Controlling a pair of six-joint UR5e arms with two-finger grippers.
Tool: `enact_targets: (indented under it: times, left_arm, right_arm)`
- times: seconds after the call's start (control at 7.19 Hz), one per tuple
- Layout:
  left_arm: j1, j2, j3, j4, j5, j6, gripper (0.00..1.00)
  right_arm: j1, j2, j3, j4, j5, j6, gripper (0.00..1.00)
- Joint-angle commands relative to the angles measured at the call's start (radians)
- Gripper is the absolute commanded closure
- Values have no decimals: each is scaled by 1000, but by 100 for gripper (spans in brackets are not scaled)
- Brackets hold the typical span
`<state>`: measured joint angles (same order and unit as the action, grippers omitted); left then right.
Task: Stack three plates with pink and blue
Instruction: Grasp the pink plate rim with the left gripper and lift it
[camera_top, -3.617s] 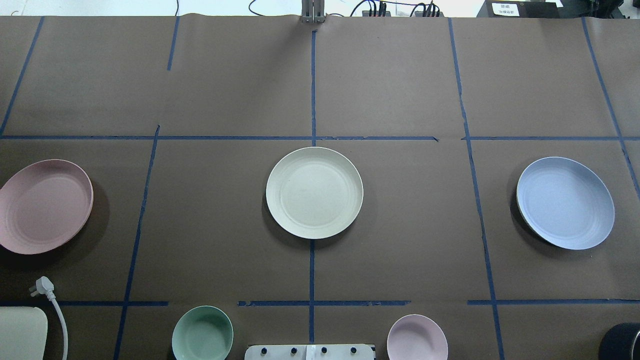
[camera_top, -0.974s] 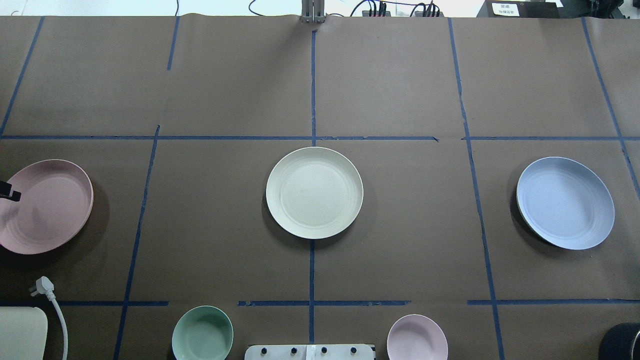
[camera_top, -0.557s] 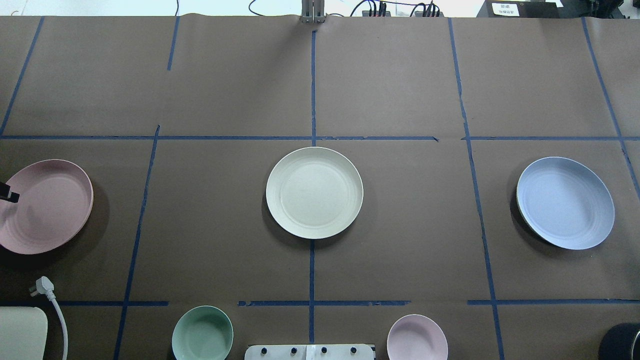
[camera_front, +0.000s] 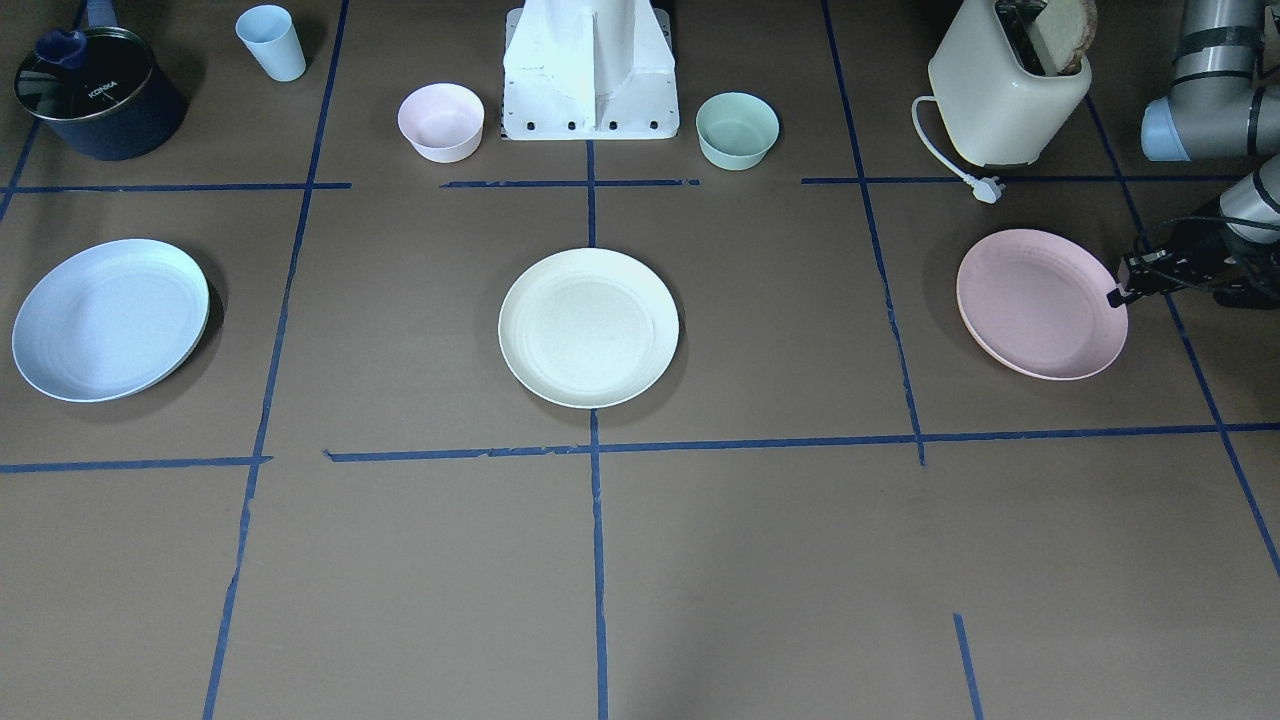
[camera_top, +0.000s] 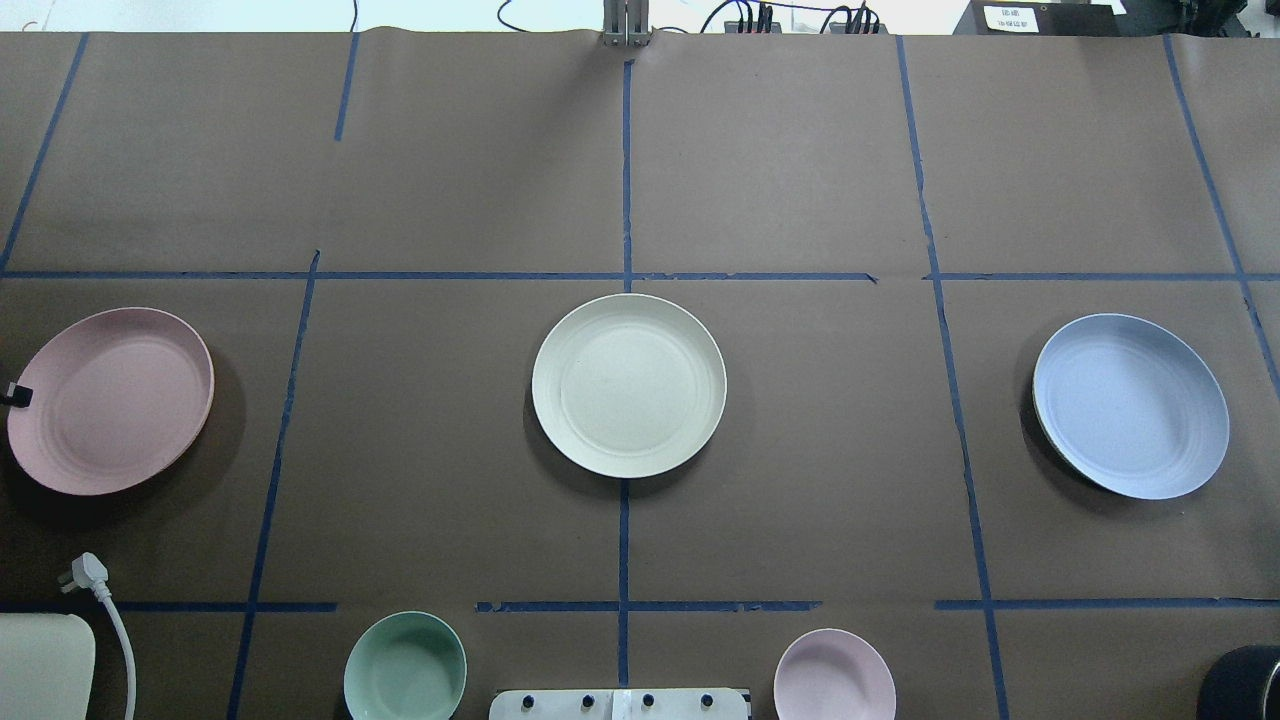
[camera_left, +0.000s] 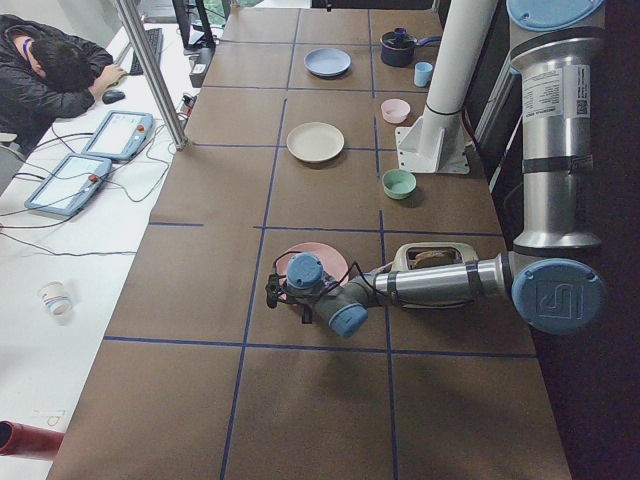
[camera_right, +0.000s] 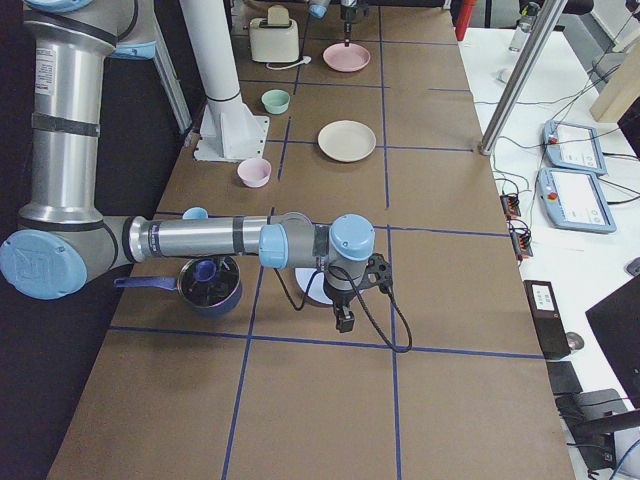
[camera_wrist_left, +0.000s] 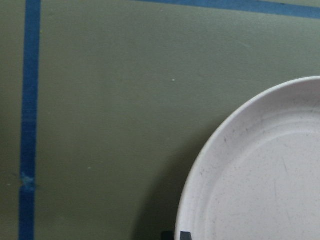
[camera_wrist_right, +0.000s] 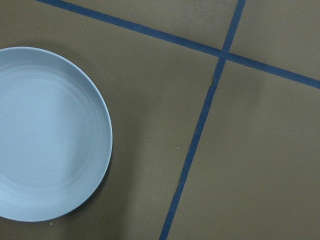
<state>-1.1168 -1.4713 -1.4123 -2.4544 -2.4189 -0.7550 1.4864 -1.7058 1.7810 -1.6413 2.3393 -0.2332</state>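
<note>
The pale pink plate (camera_top: 110, 400) (camera_front: 1040, 305) is at the table's left end. My left gripper (camera_top: 14, 397) (camera_front: 1116, 297) is shut on its outer rim, and the plate looks slightly raised. The left wrist view shows the plate's rim (camera_wrist_left: 260, 175) with my fingertips (camera_wrist_left: 175, 235) at the bottom edge. The cream-white plate (camera_top: 628, 385) lies in the middle. The light blue plate (camera_top: 1130, 405) (camera_wrist_right: 45, 135) lies at the right end. My right gripper (camera_right: 343, 320) shows only in the exterior right view, above the table beside the blue plate; it is open.
A mint-green bowl (camera_top: 405, 667) and a small pink bowl (camera_top: 834, 675) flank the robot base (camera_front: 590, 70). A toaster (camera_front: 1008, 90) with a loose plug (camera_front: 985, 188) stands on the robot's side of the pink plate. A dark pot (camera_front: 95, 95) and a blue cup (camera_front: 272, 42) stand on the robot's side of the blue plate.
The left gripper came in at the pink plate's outer rim. The plate has since shifted towards the table's middle and slightly away from the robot. The other plates have not moved.
</note>
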Motion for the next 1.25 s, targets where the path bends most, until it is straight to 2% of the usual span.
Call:
enact_targets:
  times: [0.0,0.14,0.28,0.56,0.83,1.11]
  left_arm:
    - [-1,-39,-63,2,-121,-94,100]
    - [2,-87,-113,6,-109,-193,100]
    - [52,-160,-132,8,-106,-280,100]
    - [219,-301,-163,26,7,-487,100]
    - [339,-447,-184,137,133,-620,100]
    - [426,-544,-207,291,237,-627,100]
  right_arm:
    - [0,0,0,0,0,0,0]
    - [0,0,0,0,0,2,0]
    - [0,0,0,0,0,0,0]
    - [0,0,0,-2,2,2,0]
    - [0,0,0,-2,0,2,0]
    - [0,0,-3,-2,0,0,0]
